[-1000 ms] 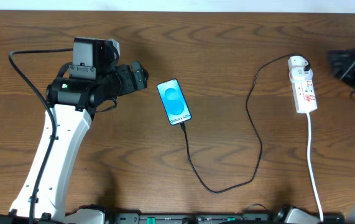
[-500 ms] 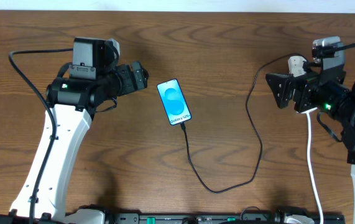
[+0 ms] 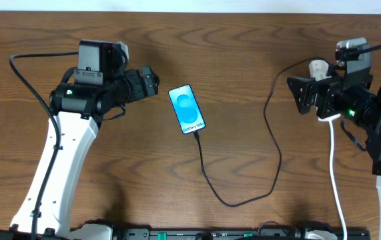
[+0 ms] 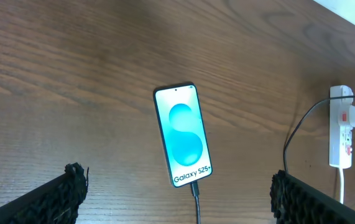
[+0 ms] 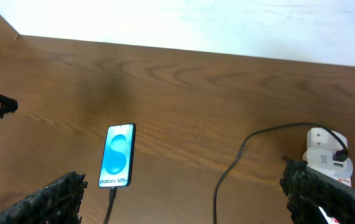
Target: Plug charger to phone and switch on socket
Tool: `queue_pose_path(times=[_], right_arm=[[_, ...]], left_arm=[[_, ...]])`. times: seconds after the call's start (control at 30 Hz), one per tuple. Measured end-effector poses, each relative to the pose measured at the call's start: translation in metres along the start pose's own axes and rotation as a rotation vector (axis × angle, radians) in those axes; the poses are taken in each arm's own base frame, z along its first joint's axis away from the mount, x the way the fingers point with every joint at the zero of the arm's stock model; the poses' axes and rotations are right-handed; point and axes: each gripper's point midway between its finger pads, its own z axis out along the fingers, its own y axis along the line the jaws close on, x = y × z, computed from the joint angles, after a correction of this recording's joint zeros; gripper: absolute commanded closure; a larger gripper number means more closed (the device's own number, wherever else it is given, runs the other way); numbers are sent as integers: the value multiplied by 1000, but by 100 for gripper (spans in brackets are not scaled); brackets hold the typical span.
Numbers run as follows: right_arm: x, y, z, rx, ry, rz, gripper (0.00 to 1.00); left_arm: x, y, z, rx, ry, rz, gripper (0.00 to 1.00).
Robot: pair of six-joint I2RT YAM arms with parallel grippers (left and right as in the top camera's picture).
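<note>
The left gripper (image 3: 149,81) stands wide open and empty, near the phone (image 3: 187,109), which lies flat on the wooden table (image 3: 243,40) with its blue screen lit. The charger (image 3: 281,160) runs from the phone's lower edge in a loop across the wood up to its white adapter (image 3: 319,67) at the far end of the socket (image 4: 340,140). Above that socket the right gripper (image 3: 297,95) hangs, jaws spread wide and holding nothing, its body hiding most of the strip from overhead.
</note>
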Motion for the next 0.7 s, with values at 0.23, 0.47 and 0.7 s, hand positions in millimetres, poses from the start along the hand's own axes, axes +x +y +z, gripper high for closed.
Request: queue_pose_path(times=[0.23,0.47,0.7], right_arm=[[-36,-3,-13,51,-158,-91,1],[-86,14,-57,88,-445,-237,1],[-72,19,-64,107,-599,-319,1]], left_arm=[[0,0,0,0,0,0,4],[0,0,0,0,0,0,4],[0,0,0,1,0,0,5]])
